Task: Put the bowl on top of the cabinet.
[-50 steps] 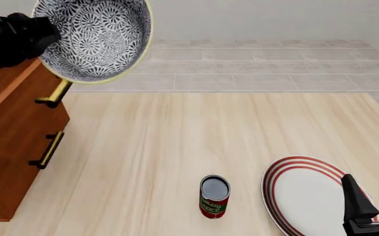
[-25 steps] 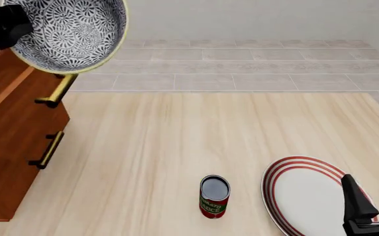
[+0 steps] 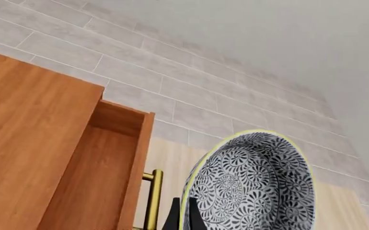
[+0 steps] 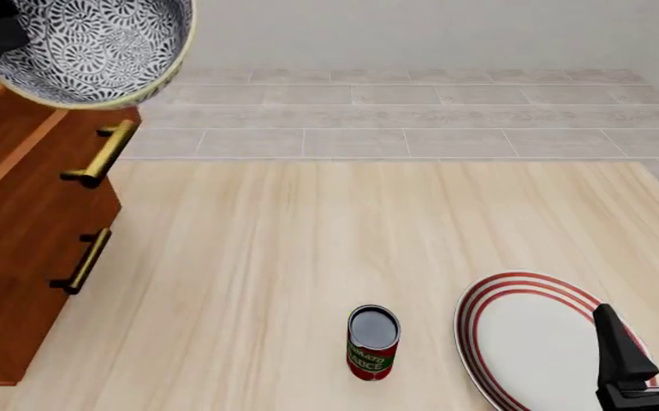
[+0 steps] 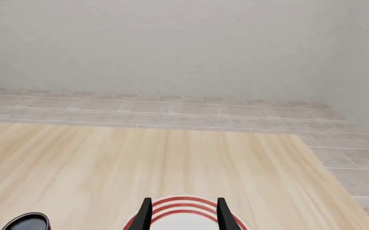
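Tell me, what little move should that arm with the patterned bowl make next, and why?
Probably carry the bowl a bit further over the cabinet before lowering it. The left hand grips the bowl's rim, holding it tilted in the air, and in the front view part of the bowl hangs past the cabinet's handle side.

Can (image 4: 373, 342) label – white lettering on green band, too small to read.
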{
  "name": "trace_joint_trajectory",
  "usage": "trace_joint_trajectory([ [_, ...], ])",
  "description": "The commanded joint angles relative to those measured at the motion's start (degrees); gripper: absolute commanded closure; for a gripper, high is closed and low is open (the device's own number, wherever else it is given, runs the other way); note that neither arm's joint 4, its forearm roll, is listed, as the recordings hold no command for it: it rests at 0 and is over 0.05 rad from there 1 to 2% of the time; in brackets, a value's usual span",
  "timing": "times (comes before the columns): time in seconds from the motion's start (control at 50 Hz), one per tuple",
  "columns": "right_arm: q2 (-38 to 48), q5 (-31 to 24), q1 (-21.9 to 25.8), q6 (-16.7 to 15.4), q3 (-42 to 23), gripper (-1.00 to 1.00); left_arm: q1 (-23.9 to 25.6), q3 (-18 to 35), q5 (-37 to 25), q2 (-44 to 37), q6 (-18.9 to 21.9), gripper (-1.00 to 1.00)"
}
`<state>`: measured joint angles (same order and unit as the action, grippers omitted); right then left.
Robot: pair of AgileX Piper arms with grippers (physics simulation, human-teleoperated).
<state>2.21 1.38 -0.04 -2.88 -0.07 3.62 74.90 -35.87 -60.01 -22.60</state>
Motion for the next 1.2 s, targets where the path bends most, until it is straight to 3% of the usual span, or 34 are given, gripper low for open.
trace_joint_trajectory([
  [0.02,-0.11,-0.09,0.06,-0.11,0.01,-1.0,-2.37,1.84,-1.73,0.67,-1.74,1.0],
  [1.2,-0.09,-0.11,0.12,-0.28,0.02,-1.0,-17.97,3.46,-3.39,3.29,-2.63,1.0],
])
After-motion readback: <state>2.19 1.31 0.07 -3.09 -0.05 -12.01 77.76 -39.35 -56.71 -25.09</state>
